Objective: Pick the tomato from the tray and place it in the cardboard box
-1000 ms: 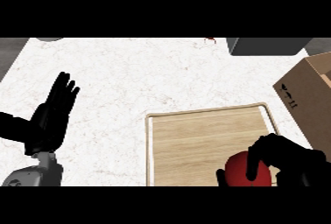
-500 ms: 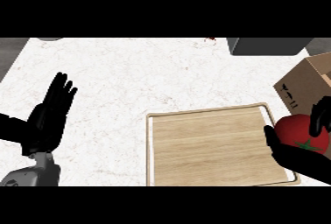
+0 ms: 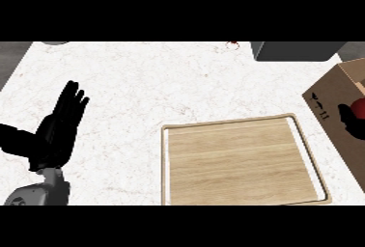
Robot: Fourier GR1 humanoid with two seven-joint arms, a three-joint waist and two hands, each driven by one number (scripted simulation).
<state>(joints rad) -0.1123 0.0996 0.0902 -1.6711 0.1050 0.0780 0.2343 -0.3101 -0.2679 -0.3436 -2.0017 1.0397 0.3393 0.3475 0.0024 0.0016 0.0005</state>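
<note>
One tomato point(image 3: 358, 103), likely light, smooth, round and bruisable, best cupped around its middle, is showing over the cardboard box point(image 3: 335, 116) beside the tray point(image 3: 310, 149), the right hand point(image 3: 349, 118) curling round it, left hand point(image 3: 61, 125) resting open.

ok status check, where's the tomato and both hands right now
Left robot hand open, resting at left. Right robot hand shut on tomato over the box. Tray bare, nothing in the way.

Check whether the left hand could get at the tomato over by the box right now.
Probably not. The left hand rests open at the view's left, with the tray between; the tomato is at the cardboard box, at the right edge, by the right hand.
</note>
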